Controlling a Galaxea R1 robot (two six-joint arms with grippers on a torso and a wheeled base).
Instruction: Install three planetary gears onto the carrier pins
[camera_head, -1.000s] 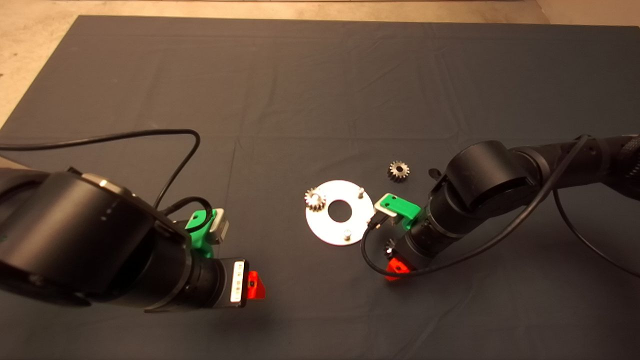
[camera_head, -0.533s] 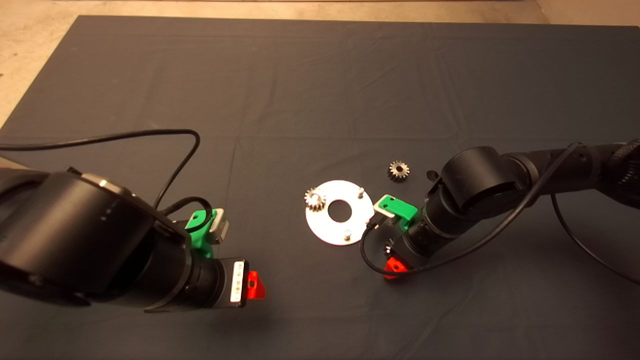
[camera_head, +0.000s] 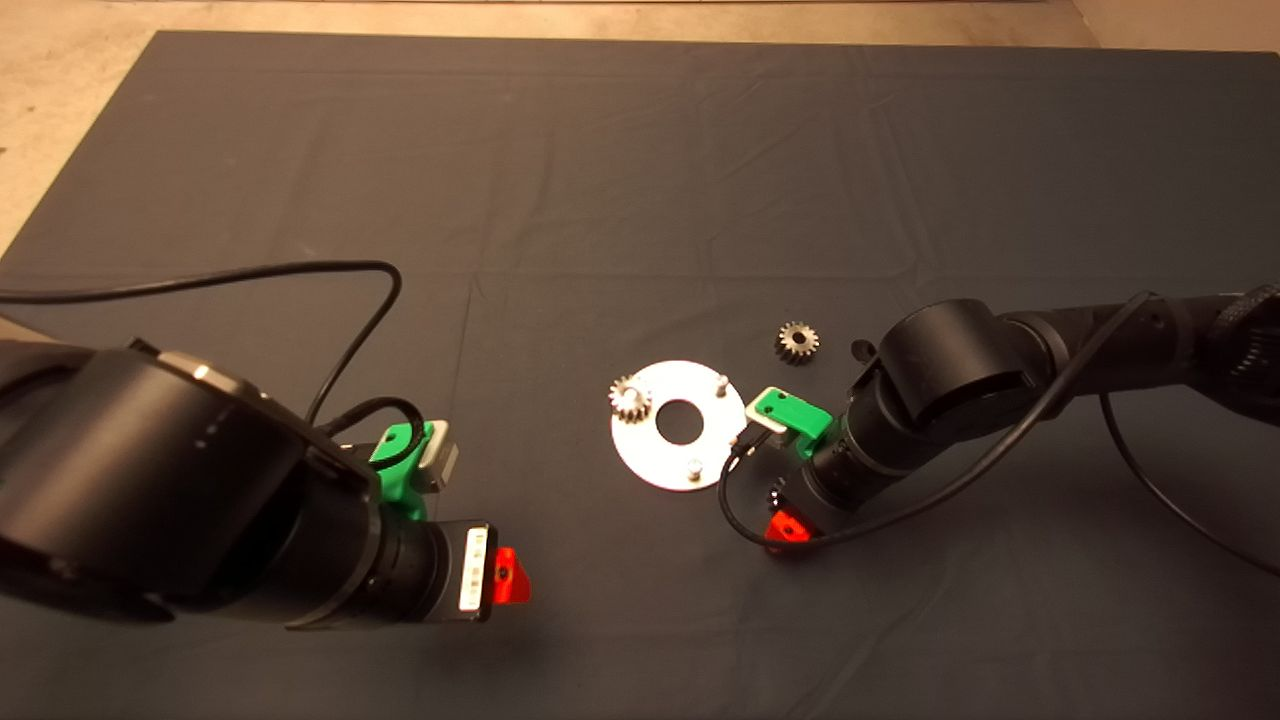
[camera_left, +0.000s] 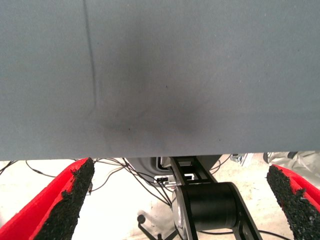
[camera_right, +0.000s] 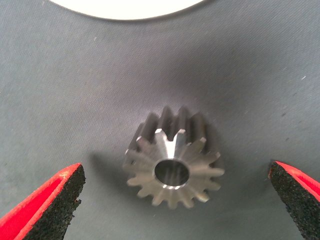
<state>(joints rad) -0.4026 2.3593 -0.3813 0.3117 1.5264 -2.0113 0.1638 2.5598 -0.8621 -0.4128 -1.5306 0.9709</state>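
Observation:
A flat silver-white round plate (camera_head: 655, 455) lies mid-mat with three carrier pins. One planetary gear (camera_head: 630, 397) sits on the left pin; the other two pins (camera_head: 720, 381) (camera_head: 692, 466) are bare. A second gear (camera_head: 797, 342) lies loose on the mat beyond the plate's right side. My right gripper (camera_head: 780, 508) is just right of the plate, low over the third gear (camera_head: 775, 492). In the right wrist view this gear (camera_right: 172, 157) lies flat on the mat between the open fingers (camera_right: 50, 205), untouched, with the plate's edge (camera_right: 125, 7) close by. My left gripper (camera_head: 505, 578) waits at the lower left, open and empty (camera_left: 180, 169).
Black cables loop from both arms over the mat (camera_head: 640, 180); the right arm's cable (camera_head: 735, 520) hangs close to the plate's near right edge. The left wrist view shows the mat's edge and floor wires beyond it.
My right arm has lowered slightly, over the third gear. The left arm has barely moved. The gears and plate have not moved.

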